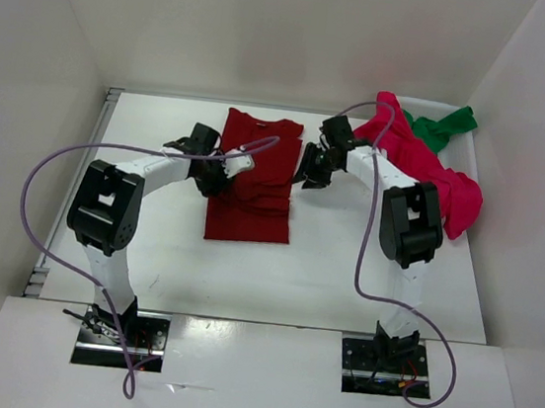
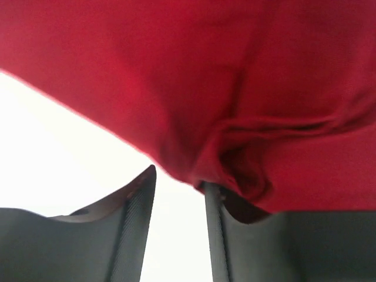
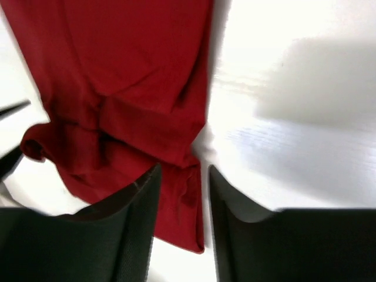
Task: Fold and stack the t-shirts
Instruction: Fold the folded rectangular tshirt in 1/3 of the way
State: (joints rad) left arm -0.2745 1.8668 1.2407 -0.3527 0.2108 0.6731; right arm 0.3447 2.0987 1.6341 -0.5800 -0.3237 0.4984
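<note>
Top view, mid-frame: dark red cloth t-shirt [image 1: 255, 187] partly folded on white worktop [image 1: 344, 273], crimson cloth t-shirt [image 1: 426, 165] and green cloth t-shirt [image 1: 447, 126] heaped unfolded upper right, nothing stacked; left wrist: left pincer [image 2: 178, 179] apart at the red edge; right wrist: right pincer [image 3: 184, 170] apart astride the other edge.

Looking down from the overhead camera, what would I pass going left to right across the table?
Left arm → dark red t-shirt → right gripper → crimson t-shirt. The green t-shirt overlaps the crimson one sideways, so it is left out.
</note>
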